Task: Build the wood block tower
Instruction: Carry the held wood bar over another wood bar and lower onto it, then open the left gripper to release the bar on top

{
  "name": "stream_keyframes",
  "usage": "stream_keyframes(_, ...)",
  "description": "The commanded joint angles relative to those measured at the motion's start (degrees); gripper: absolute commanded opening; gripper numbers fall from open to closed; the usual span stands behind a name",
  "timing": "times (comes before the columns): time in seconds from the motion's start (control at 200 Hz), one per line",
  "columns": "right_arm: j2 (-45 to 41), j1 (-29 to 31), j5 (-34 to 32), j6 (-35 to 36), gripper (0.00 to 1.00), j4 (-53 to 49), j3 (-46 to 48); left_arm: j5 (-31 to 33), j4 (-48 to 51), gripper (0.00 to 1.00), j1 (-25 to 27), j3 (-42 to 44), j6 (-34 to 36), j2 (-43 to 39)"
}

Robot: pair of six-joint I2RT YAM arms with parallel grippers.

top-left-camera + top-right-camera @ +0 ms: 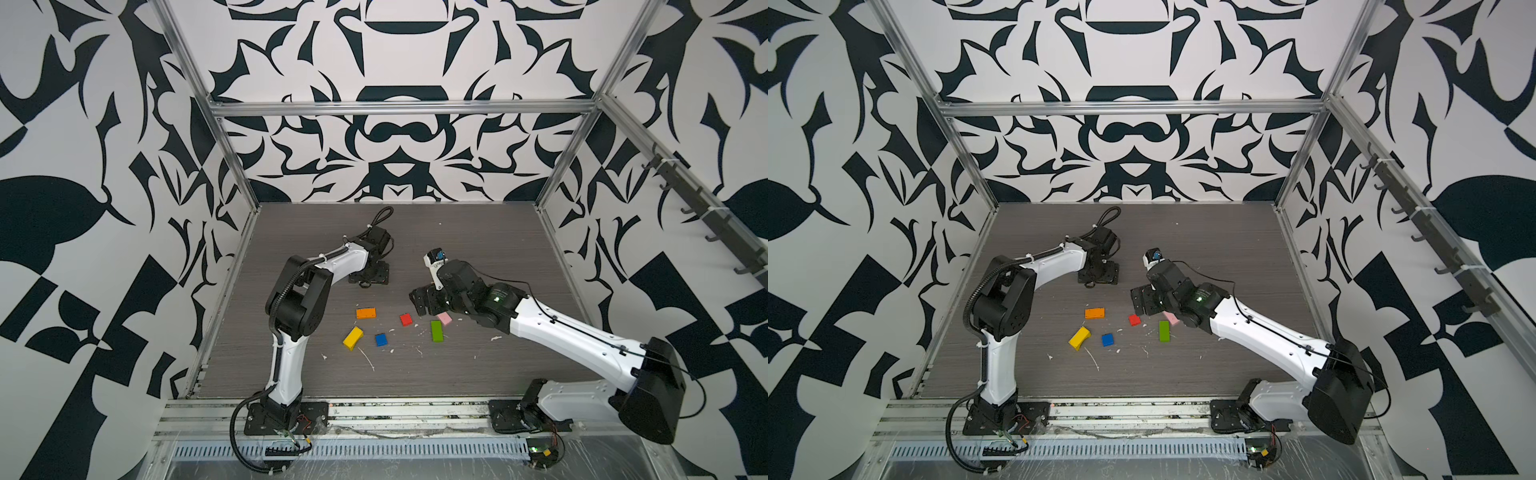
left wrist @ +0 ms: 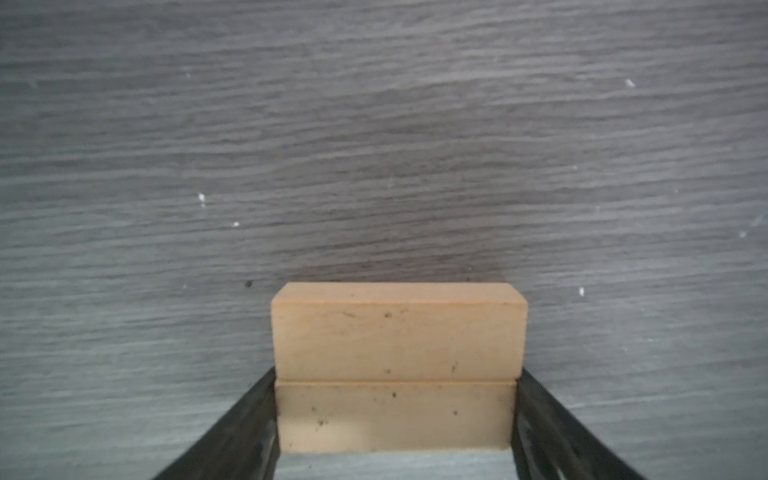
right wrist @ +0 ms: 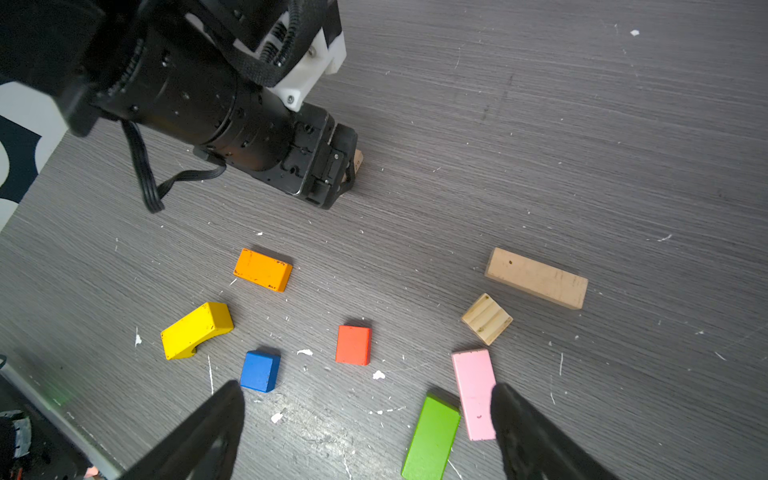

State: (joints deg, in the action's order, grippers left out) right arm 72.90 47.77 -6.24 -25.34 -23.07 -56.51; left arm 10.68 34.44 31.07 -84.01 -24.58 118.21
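Wood blocks (image 3: pixel 353 345), coloured, are scattered loose on the desk (image 3: pixel 582 124) below the wide-spread right hand (image 3: pixel 365 388); two touching tan planks (image 2: pixel 395 340) are flanked by the left hand (image 2: pixel 395 372), grip not discernible.

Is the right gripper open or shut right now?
Open. In the right wrist view the right gripper has its fingers wide apart, with only table and loose wood blocks showing between them.

Six painted blocks (image 3: pixel 262 270), three tan planks (image 3: pixel 536 278), one tan cube (image 3: pixel 486 319).
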Motion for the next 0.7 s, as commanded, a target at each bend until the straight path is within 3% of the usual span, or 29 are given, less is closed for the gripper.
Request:
stream_keyframes(0.0,-1.0,0.2,-0.7,0.2,0.96,0.3,-1.9,0.1,1.7,0.9,-0.4,0.1,-0.5,1.8)
stream_keyframes(0.37,-0.7,0.2,-0.5,0.1,0.95,-0.3,-2.5,-0.9,1.2,1.0,-0.4,0.0,-0.6,1.7)
stream_keyframes(0.695,-0.5,0.2,-0.2,0.1,0.95,-0.5,-2.7,0.1,2.5,1.0,-0.4,0.0,-1.2,-0.9)
